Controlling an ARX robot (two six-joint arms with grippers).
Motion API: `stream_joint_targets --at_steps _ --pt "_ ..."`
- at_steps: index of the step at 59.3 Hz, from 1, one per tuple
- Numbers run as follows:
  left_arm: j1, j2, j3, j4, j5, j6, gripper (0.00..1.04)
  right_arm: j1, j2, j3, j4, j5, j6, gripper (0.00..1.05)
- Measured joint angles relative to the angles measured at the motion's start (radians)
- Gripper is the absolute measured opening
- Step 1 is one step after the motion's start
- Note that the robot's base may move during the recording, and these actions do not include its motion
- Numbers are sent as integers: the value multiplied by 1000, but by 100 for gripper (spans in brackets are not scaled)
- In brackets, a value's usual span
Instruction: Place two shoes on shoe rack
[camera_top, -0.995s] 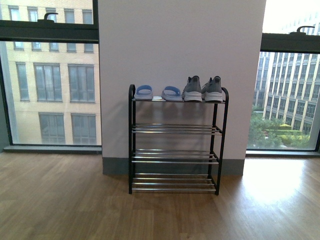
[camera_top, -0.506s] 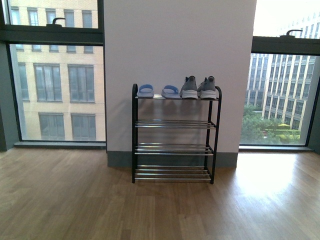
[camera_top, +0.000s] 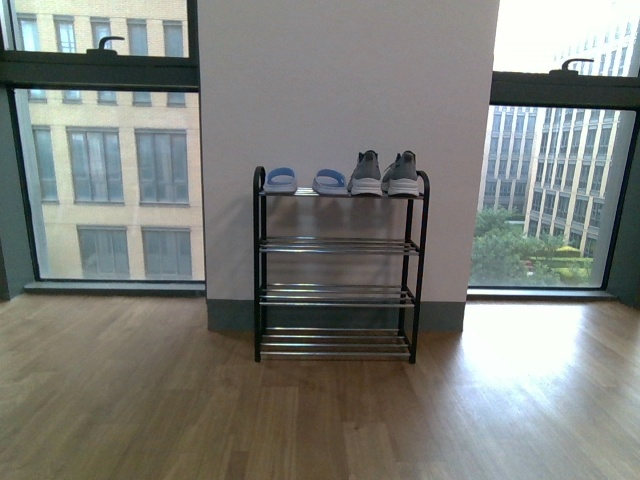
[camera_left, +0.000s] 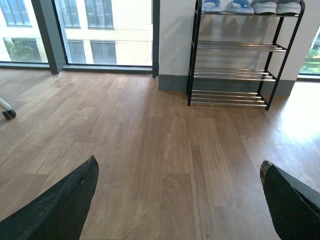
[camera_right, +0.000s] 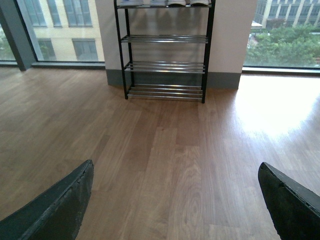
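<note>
The black four-tier shoe rack (camera_top: 258, 260) stands against the white wall, well ahead of me. On its top shelf sit two pale blue slides (camera_top: 280, 182) at the left and two grey sneakers (camera_top: 366, 174) with white soles at the right. The rack (camera_left: 193, 55) also shows far off in the left wrist view and the rack (camera_right: 120, 50) in the right wrist view. My left gripper (camera_left: 178, 170) is open over bare wood floor, holding nothing. My right gripper (camera_right: 175, 172) is open too, also empty above the floor. Neither arm shows in the front view.
Tall windows (camera_top: 100, 180) flank the white wall (camera_top: 340, 90) on both sides. A grey baseboard (camera_top: 230, 315) runs behind the rack. Wood floor (camera_top: 320, 420) lies between me and the rack. A small caster wheel (camera_left: 7, 114) sits on the floor in the left wrist view.
The rack and shoes have grown smaller and shifted slightly left in the front view, so I have backed away from them. The shoes stay put on the top shelf.
</note>
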Motion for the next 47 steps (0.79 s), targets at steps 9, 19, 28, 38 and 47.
stream_joint_targets --at_steps 9,19,28,38,47 --pt "0 0 0 0 0 0 95 0 0 0 0 -1 0 95" --pt "0 0 0 0 0 0 95 0 0 0 0 0 0 95" --pt "0 0 0 0 0 0 95 0 0 0 0 0 0 95" --pt "0 0 0 0 0 0 95 0 0 0 0 0 0 95" --pt "0 0 0 0 0 0 95 0 0 0 0 0 0 95"
